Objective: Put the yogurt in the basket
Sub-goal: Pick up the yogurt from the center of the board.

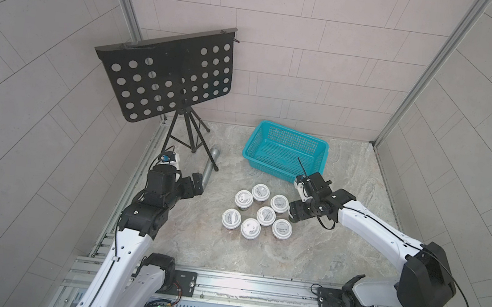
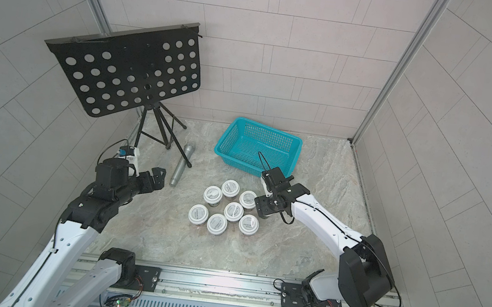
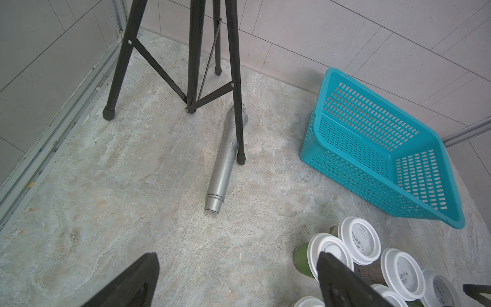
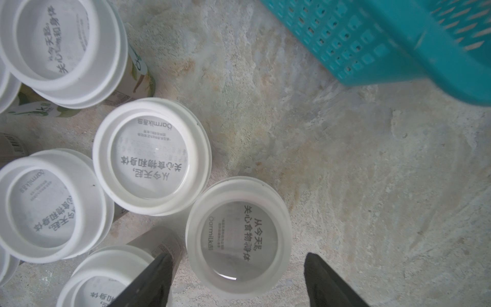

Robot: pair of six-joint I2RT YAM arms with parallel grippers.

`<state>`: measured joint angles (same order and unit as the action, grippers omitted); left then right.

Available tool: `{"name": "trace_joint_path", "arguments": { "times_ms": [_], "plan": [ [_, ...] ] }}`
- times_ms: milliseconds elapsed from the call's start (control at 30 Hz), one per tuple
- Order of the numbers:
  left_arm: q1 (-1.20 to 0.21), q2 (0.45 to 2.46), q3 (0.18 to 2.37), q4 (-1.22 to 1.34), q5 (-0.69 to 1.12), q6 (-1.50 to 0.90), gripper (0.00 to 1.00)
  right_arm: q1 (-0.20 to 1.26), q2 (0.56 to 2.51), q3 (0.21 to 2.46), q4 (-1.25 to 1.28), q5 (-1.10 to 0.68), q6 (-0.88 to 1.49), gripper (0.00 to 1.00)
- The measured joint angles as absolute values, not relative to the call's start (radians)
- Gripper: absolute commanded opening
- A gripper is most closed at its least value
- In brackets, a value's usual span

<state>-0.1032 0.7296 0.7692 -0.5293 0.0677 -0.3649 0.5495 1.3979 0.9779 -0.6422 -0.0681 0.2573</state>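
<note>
Several yogurt cups (image 1: 266, 215) (image 2: 233, 211) with white printed lids stand clustered mid-table. The teal mesh basket (image 1: 253, 138) (image 2: 227, 134) (image 3: 385, 105) (image 4: 425, 40) sits behind them with nothing in it. My right gripper (image 1: 293, 213) (image 2: 261, 208) (image 4: 237, 256) hangs at the cluster's right edge. It is open, one finger on each side of one yogurt cup (image 4: 237, 236), with a gap on both sides. That cup is mostly hidden under the gripper in both top views. My left gripper (image 1: 198, 183) (image 2: 161, 175) (image 3: 237, 254) is open over bare table, left of the cups.
A grey metal microphone (image 1: 209, 169) (image 2: 181, 165) (image 3: 225, 159) lies left of the cups, under one leg of a black music stand (image 1: 167, 76) (image 2: 126, 70). Its tripod (image 3: 194, 79) stands at the back left. Tiled walls close in three sides.
</note>
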Motion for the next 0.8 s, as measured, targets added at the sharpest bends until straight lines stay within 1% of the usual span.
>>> {"name": "trace_joint_path", "arguments": {
  "times_ms": [267, 500, 800],
  "plan": [
    [-0.103, 0.730, 0.769, -0.529, 0.068, -0.365, 1.00, 0.558, 1.422, 0.981, -0.640, -0.041, 0.266, 0.74],
    [-0.103, 0.730, 0.769, -0.529, 0.071, -0.365, 1.00, 0.563, 1.439, 0.989, -0.638, -0.026, 0.267, 0.72],
    [-0.103, 0.730, 0.768, -0.529, 0.072, -0.365, 1.00, 0.569, 1.451, 0.991, -0.634, -0.010, 0.267, 0.71]
  ]
}}
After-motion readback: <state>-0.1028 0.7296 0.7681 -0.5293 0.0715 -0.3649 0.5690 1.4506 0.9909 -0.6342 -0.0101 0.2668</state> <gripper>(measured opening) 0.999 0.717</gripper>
